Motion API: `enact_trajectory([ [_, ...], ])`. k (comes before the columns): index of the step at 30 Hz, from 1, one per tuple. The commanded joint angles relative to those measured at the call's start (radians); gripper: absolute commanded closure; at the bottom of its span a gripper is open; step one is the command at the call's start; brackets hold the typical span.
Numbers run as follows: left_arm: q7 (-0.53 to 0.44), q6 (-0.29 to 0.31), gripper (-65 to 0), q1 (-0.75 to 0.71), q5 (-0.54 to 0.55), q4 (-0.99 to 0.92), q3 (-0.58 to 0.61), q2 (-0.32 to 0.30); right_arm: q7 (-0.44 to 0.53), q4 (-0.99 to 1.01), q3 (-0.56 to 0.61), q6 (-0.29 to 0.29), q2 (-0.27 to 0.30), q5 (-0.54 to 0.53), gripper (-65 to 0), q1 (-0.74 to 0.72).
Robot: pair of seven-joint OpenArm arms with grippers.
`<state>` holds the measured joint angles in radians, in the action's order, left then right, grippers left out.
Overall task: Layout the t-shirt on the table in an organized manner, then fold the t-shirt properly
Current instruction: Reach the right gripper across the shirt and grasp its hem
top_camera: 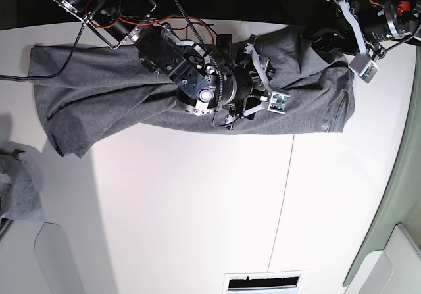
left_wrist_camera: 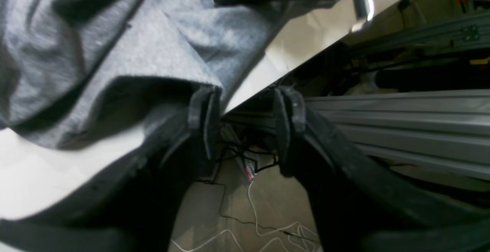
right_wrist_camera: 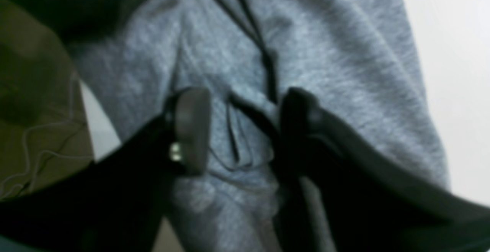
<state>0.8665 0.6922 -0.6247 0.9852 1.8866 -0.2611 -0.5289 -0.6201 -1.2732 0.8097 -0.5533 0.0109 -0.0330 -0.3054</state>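
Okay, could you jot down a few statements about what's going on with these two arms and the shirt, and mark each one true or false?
1. The shirt lies crumpled rather than neatly folded. True.
2. The shirt is bright red. False: it is grey.
3. The left gripper is open. True.
4. The right gripper is far from the shirt. False: its fingers are spread right at the cloth.
5. The table is white with a thin dark seam. True.
6. All of the shirt lies on the floor. False: it is spread across the table.
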Motion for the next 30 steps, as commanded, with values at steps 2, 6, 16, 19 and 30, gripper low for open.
enact_trajectory([
  [2, -0.025, 0.006, -26.6, -0.003, 0.015, 0.009, -0.007, -0.011, 0.031, -0.006, 0.000, 0.004, -0.011, 0.008, -11.4, -0.022],
  [6, -0.034, 0.006, -10.5, -0.002, -0.003, 0.009, -0.007, -0.012, 0.072, -0.003, -0.002, 0.013, -0.011, 0.085, 0.0, -0.041],
  [16, -0.055, 0.006, 0.0, -0.035, -0.085, 0.009, -0.007, -0.012, 0.079, 0.007, -0.174, 0.095, -0.009, 0.117, 0.0, -0.193],
  [19, -0.055, 0.006, 0.0, -0.051, -0.089, 0.009, -0.007, -0.012, 0.097, 0.036, -0.261, 0.110, -0.008, 0.123, 0.0, -0.241],
  [30, -0.054, 0.006, 0.0, -0.051, -0.088, 0.009, -0.007, -0.014, 0.202, 0.230, -0.486, 0.180, -0.005, 0.047, -45.4, -0.348],
])
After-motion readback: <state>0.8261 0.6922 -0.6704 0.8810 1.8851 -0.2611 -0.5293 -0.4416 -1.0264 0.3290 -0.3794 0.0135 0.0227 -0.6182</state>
